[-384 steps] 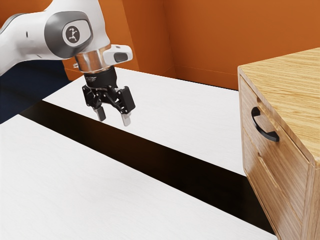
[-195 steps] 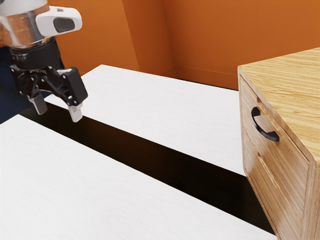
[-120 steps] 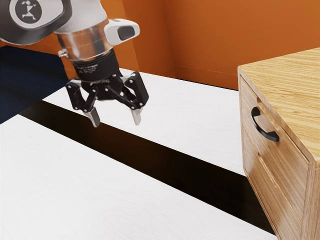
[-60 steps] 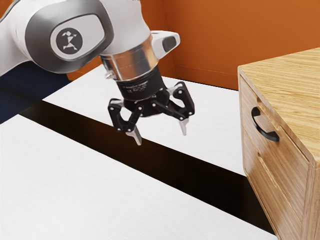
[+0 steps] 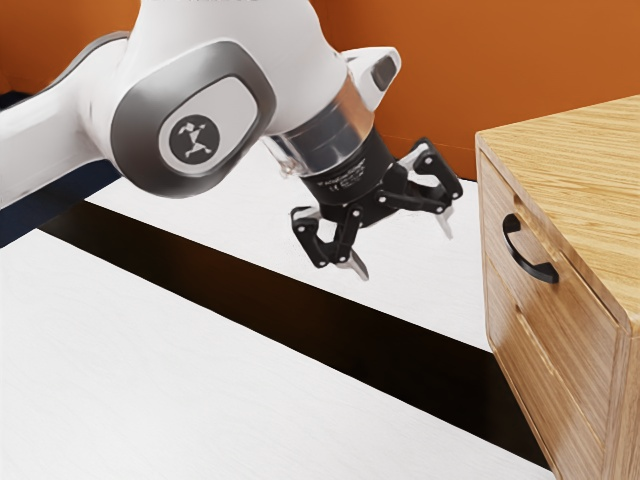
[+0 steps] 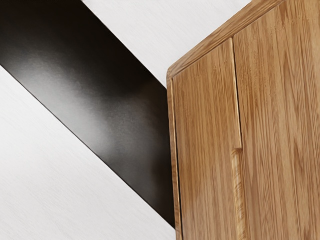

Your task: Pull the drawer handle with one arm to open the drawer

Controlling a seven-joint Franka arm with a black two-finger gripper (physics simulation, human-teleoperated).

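Orange walls [image 5: 520, 60] back a white surface [image 5: 150, 380] crossed by a black strip [image 5: 300, 320]. The pincer [image 5: 403, 252], spread apart, hangs near the black handle [image 5: 527, 250] on the wooden cabinet's [image 5: 580, 150] shut top drawer [image 5: 560, 300].

scene: you're in a bare sim room | orange walls [image 5: 520, 70] at 12 o'clock | white table [image 5: 150, 380] with black strip [image 5: 250, 290] | wooden drawer cabinet [image 5: 570, 170] at 3 o'clock

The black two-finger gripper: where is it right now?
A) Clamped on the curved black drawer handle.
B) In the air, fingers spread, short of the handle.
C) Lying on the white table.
B: the black two-finger gripper hangs open above the white table, apart from the curved black handle on the wooden cabinet.
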